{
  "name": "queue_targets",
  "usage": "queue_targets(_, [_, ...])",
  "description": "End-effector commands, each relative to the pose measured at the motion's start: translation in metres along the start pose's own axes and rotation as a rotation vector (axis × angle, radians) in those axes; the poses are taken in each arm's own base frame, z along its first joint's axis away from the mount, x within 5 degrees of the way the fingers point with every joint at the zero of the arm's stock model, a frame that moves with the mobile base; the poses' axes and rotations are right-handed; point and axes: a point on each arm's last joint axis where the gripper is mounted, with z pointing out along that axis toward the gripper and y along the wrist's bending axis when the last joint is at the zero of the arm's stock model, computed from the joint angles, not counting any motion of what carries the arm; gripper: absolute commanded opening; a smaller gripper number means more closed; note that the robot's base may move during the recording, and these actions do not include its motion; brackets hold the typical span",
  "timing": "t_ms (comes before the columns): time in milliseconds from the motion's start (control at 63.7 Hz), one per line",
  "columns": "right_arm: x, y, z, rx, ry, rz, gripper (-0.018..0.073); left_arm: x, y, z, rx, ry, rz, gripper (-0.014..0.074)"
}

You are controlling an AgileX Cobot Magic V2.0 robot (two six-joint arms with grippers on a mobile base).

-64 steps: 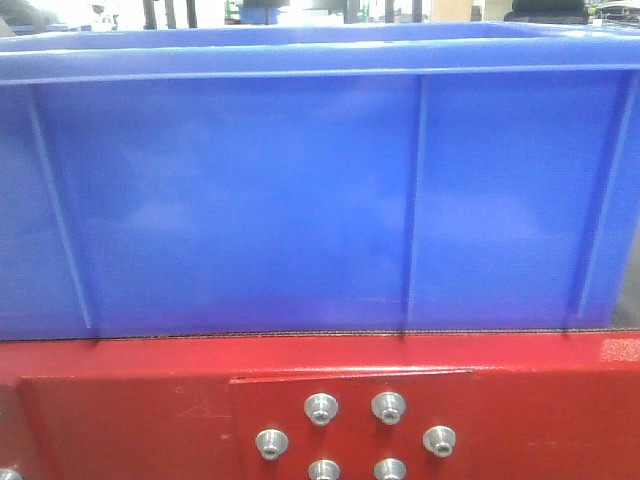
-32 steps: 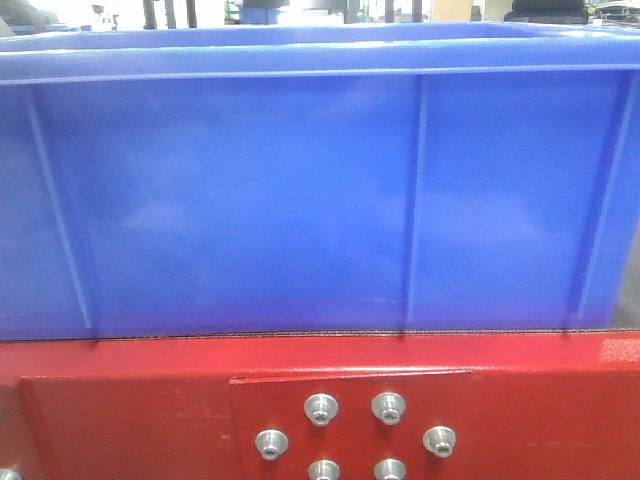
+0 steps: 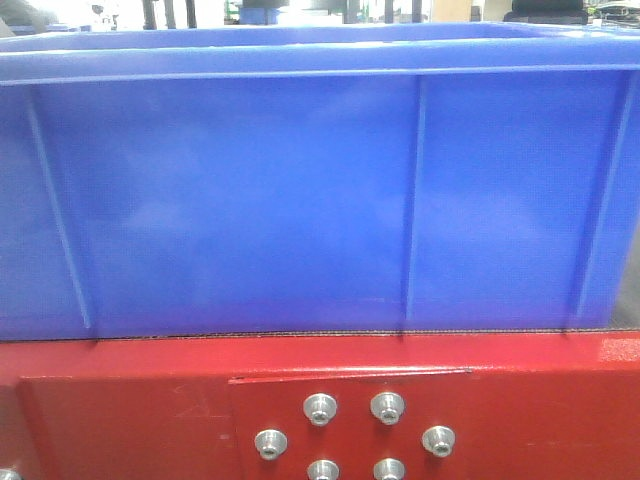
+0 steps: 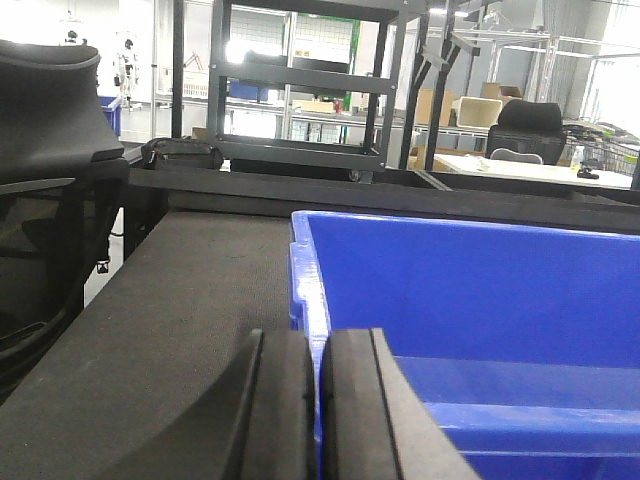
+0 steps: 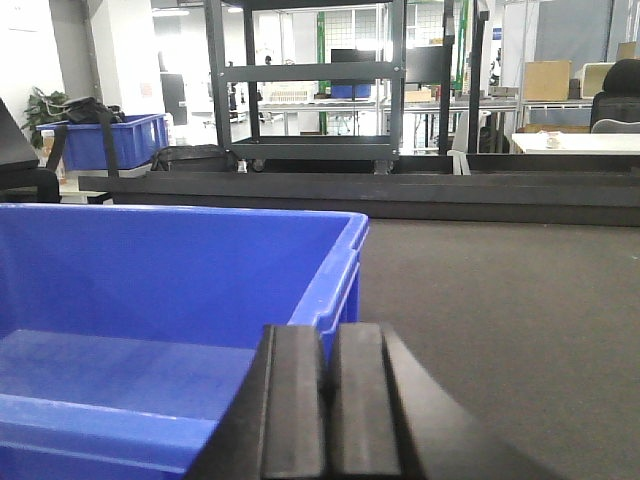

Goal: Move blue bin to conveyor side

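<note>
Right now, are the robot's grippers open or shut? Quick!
Left gripper: shut, on the near rim of the blue bin.
Right gripper: shut, also at the near rim.

Bright-blue ribbed plastic bin (image 3: 300,200): smooth, slightly glossy. Red painted metal frame (image 3: 120,400): glossy. Dark grey belt (image 4: 180,300): matt, finely textured.

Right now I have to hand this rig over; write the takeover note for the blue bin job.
Left gripper: fingers pressed together at the blue bin's near rim, left end; whether they pinch the rim is hidden.
Right gripper: same, at the right end.
Blue bin sits on the dark conveyor belt, its long wall right above the red frame with its silver bolts. Inside looks empty.
Done: bin appears to be at the conveyor side.
Left: confirm placement, open both grippers, withdraw.
</note>
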Motion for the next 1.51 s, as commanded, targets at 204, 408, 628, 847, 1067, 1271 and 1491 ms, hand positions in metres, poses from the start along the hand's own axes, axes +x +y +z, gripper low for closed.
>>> queue_targets(204, [0.041,-0.009,-0.009,0.095,-0.04,-0.062,-0.0088,-0.001,0.0,-0.001,-0.002,-0.021,-0.003,0.0012])
queue_targets(408, [0.065,-0.011,-0.023,0.119,-0.086,-0.067,-0.0088,-0.001,0.0,-0.001,-0.002,-0.021,-0.003,0.0012])
queue_targets(628, [0.073,-0.01,-0.022,0.115,0.001,-0.061,-0.0088,-0.002,0.0,-0.001,-0.002,-0.022,-0.003,0.0012])
queue_targets(847, [0.073,-0.01,-0.022,0.115,-0.002,-0.061,-0.0088,-0.002,0.0,-0.001,-0.002,-0.022,-0.003,0.0012])
queue_targets(1067, [0.073,-0.01,-0.022,0.115,-0.002,-0.061,-0.0088,-0.002,0.0,-0.001,-0.002,-0.022,-0.003,0.0012])
queue_targets(1271, [0.073,-0.01,-0.022,0.115,-0.002,-0.061,-0.0088,-0.002,0.0,-0.001,-0.002,-0.022,-0.003,0.0012])
queue_targets(1491, [0.073,-0.01,-0.022,0.115,-0.002,-0.061,-0.0088,-0.002,0.0,-0.001,-0.002,-0.022,-0.003,0.0012])
